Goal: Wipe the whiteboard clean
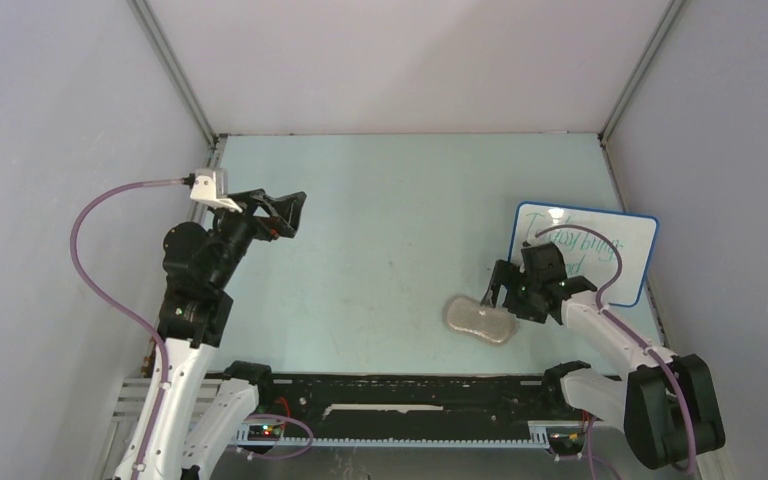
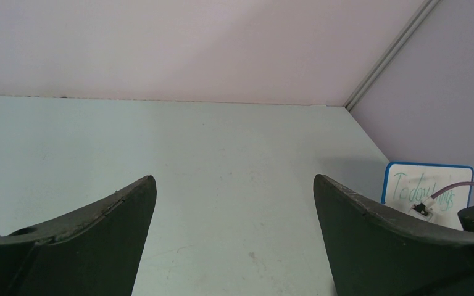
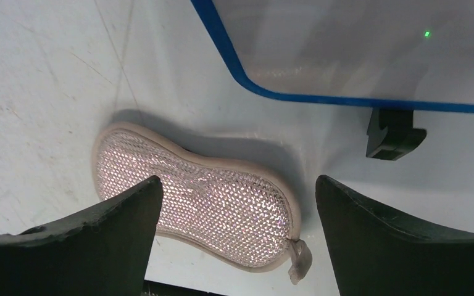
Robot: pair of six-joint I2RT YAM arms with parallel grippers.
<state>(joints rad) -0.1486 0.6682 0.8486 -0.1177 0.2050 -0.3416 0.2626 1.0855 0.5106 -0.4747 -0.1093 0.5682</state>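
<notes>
Currently the step in hand is acquisition of the wiping tool, and no erasing appears to have begun. The small rectangular glossy whiteboard with blue rim stands on its black feet at the far right of the pale grey-green table, beside the right wall. Green handwriting covers its face. The grey-beige oval mesh sponge pad lies flat on the table just beside the board's near left corner, apart from the rim. The right gripper hangs over the pad with its jaws spread wide and grasping nothing. In the right wrist view the two dark fingers straddle the pad's middle; whether they touch it cannot be told. The left gripper is raised over the left side of the table, well apart from board and pad, with its jaws likewise released and empty. The next move calls for lowering the right gripper so the fingers bracket the pad across its narrow waist, then closing firmly. The pad is thin and soft, so a shallow grip may slip. The lift must also clear the board's blue rim and the nearby black foot.
</notes>
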